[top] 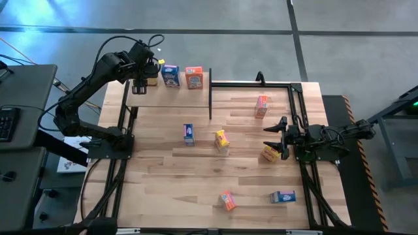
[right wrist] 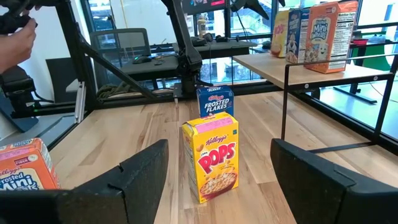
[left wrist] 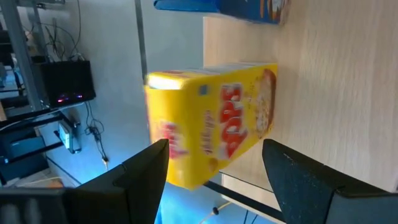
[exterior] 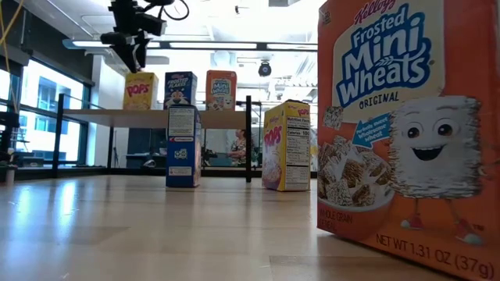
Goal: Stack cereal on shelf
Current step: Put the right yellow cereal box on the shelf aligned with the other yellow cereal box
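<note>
The left gripper, jaws apart, hangs over the yellow box at the shelf's left end; the right gripper waits, jaws apart, near the table's right edge.

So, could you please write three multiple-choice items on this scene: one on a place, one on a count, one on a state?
1. Where is the left end effector?
A. above the shelf
B. at the table's near edge
C. beside the right arm

2. How many cereal boxes stand on the shelf?
A. one
B. three
C. five

3. The right end effector is:
A. open
B. shut on a box
C. out of view

Answers: 1 A, it hangs over the yellow Pops box; 2 B, yellow, blue, orange; 3 A, its fingers stand apart, empty.
</note>
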You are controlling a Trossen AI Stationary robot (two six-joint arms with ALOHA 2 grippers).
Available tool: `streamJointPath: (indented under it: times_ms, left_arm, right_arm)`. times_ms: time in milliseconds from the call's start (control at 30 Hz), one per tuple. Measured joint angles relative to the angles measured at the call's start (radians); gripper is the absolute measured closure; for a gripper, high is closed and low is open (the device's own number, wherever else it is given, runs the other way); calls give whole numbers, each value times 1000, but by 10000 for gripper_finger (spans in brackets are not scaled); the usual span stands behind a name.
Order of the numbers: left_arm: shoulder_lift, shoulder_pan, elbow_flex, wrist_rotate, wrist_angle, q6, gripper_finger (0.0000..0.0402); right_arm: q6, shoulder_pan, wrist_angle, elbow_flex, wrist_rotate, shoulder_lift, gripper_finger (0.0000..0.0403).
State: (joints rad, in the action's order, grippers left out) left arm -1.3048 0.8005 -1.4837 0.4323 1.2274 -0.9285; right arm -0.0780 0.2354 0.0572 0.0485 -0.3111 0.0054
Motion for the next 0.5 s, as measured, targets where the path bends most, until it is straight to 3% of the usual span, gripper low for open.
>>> streamJointPath:
  times_ms: [333,500]
  left_arm:
    - [29,0,0,0,11,88,151]
    - [87,-2,0,-50,39,193,151]
  right_arm:
    - [0,0,0,0,0,0,129]
    - [0,0,0,0,0,0,129]
